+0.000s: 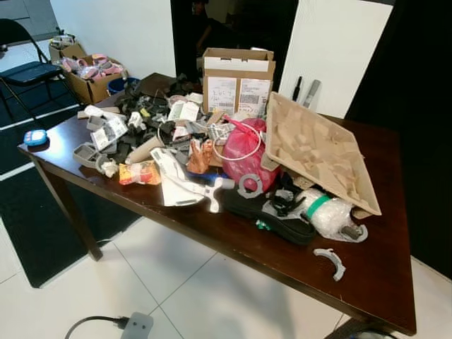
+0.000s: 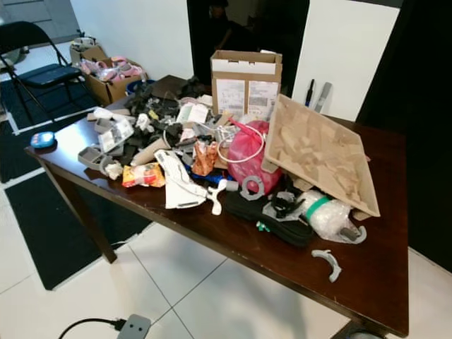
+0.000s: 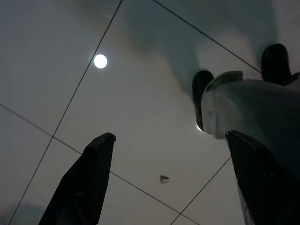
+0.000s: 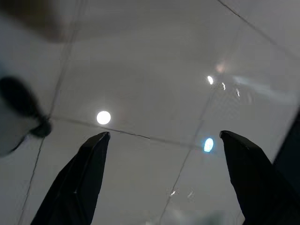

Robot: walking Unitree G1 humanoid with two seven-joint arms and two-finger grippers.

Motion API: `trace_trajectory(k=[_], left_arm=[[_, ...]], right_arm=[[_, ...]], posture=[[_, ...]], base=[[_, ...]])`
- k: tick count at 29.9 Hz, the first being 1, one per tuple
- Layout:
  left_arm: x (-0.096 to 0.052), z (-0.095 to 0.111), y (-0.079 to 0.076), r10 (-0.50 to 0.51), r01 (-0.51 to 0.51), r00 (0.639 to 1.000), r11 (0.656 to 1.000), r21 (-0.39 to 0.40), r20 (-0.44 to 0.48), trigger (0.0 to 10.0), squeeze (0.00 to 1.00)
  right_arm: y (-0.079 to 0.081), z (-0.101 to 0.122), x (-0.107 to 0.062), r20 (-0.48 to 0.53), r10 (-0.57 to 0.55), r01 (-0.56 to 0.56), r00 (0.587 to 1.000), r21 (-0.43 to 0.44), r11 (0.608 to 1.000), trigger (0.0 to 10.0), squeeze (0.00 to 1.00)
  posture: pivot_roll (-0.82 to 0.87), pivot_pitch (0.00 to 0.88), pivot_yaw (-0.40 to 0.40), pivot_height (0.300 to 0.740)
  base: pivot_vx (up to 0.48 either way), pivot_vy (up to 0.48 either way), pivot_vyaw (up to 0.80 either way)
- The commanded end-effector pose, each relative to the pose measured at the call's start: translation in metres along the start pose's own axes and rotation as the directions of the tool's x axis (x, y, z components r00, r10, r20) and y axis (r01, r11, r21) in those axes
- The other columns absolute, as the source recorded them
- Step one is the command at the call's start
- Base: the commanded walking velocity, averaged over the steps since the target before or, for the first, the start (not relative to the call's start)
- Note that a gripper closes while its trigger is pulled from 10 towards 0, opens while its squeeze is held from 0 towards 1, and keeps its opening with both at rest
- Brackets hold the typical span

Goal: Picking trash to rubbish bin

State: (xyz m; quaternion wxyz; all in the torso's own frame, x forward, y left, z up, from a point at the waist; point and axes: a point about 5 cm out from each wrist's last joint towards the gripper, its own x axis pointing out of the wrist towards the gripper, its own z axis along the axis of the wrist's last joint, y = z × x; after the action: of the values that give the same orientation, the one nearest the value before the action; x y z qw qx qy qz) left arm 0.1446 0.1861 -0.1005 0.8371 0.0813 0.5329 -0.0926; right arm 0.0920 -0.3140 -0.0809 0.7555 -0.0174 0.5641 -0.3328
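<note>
Dark wooden tabletop point(image 1: 367, 268) with a glossy finish; matt brown cardboard box point(image 1: 236, 81) at 12 o'clock, rough moulded pulp tray point(image 1: 318, 152), shiny pink plastic bag point(image 1: 244, 159), glossy white floor tiles point(image 1: 212, 296)

dark brown table point(image 1: 367, 261), pink bag point(image 1: 244, 152) (white cord)

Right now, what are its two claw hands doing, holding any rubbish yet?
Left gripper: open, holding nothing, pointed at the tiled floor.
Right gripper: open, holding nothing, also over the floor.
</note>
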Motion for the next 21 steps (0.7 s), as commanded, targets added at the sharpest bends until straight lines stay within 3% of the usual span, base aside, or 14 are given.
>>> trace_trajectory(k=[1,9,12,14,15,16,18,20,21], left_arm=[[0.0,-0.005,-0.003,-0.011,0.011,1.0,1.0,-0.006,-0.017,10.0,0.0],[-0.001,-0.006,0.0,-0.004,0.003,1.0,1.0,-0.014,-0.016,10.0,0.0],[-0.001,-0.006,0.0,-0.007,0.006,1.0,1.0,-0.011,-0.009,10.0,0.0],[0.0,0.003,0.002,-0.008,0.008,1.0,1.0,0.003,0.029,10.0,0.0],[0.0,0.003,0.002,-0.008,0.008,1.0,1.0,0.003,0.029,10.0,0.0],[0.0,0.014,0.004,-0.007,0.005,0.997,1.0,0.029,0.074,10.0,0.0],[0.0,0.02,0.005,-0.008,0.003,0.995,0.998,0.056,0.096,10.0,0.0],[0.0,0.042,0.006,-0.04,0.022,0.983,0.994,0.103,0.178,10.0,0.0],[0.0,0.042,0.006,-0.04,0.022,0.983,0.994,0.103,0.178,10.0,0.0]], right_arm=[[-0.011,-0.005,0.001,-0.035,-0.054,0.056,0.998,0.069,0.996,10.0,0.0],[-0.05,-0.013,0.003,-0.1,-0.175,0.193,0.979,0.217,0.957,10.0,0.0],[-0.068,-0.018,0.002,-0.139,-0.247,0.28,0.959,0.348,0.895,10.0,0.0],[-0.084,-0.01,0.002,-0.113,-0.309,0.325,0.944,0.467,0.823,10.0,0.0],[-0.084,-0.01,0.002,-0.113,-0.309,0.325,0.944,0.467,0.823,10.0,0.0],[-0.099,0.002,0.0,-0.074,-0.367,0.348,0.927,0.529,0.774,10.0,0.0],[-0.105,0.008,-0.001,-0.055,-0.391,0.356,0.919,0.544,0.76,10.0,0.0],[-0.129,0.031,-0.007,-0.011,-0.49,0.404,0.872,0.581,0.706,10.0,0.0],[-0.129,0.031,-0.007,-0.011,-0.49,0.404,0.872,0.581,0.706,10.0,0.0]], posture=[[0.0,0.049,-0.015,0.74],[0.0,0.056,-0.012,0.74],[0.0,0.059,-0.01,0.74],[0.0,0.066,-0.008,0.74],[0.0,0.066,-0.008,0.74],[0.0,0.067,-0.008,0.74],[0.0,0.069,-0.005,0.74],[0.0,0.07,0.0,0.74],[0.0,0.07,0.0,0.74]], base=[[0.0,0.0,0.0],[0.0,0.0,0.0],[0.0,0.0,0.0],[0.0,0.0,0.0],[0.0,0.0,0.0],[0.0,0.0,0.0],[0.0,0.0,0.0],[0.0,0.0,0.0],[0.0,0.0,0.0]])
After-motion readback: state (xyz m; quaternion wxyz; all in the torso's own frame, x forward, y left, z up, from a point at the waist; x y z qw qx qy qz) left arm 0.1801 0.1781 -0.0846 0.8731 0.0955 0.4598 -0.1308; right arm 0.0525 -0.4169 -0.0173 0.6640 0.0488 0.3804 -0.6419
